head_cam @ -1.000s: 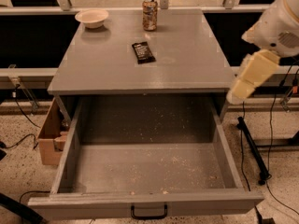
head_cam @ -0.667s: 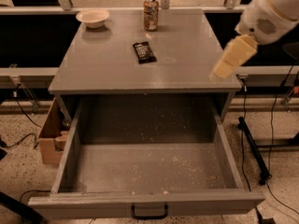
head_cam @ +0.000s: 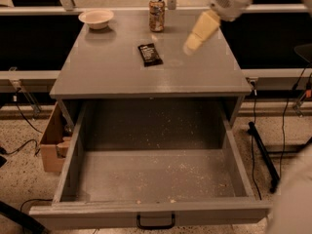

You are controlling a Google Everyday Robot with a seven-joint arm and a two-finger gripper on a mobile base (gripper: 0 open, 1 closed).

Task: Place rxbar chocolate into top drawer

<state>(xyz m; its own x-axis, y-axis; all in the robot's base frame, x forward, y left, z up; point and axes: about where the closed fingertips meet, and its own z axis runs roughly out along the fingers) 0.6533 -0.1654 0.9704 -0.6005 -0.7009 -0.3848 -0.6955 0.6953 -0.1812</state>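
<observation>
Over the tabletop (head_cam: pixel 107 77), right of centre, my gripper (head_cam: pixel 189 47) hangs near the rxbar chocolate (head_cam: pixel 149 54), not touching it; open or clamped, can't tell. Bar lies flat on top, so I'd judge a top-down grab. Below, the top drawer (head_cam: pixel 204 212) stands wide open, ready to receive.

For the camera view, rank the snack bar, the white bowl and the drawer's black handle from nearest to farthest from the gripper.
The gripper hangs over the right part of the tabletop.
1. Snack bar, just to the gripper's left on the tabletop.
2. Bowl, at the tabletop's far left corner.
3. Drawer handle, low on the front of the open drawer, nearest the camera.
</observation>
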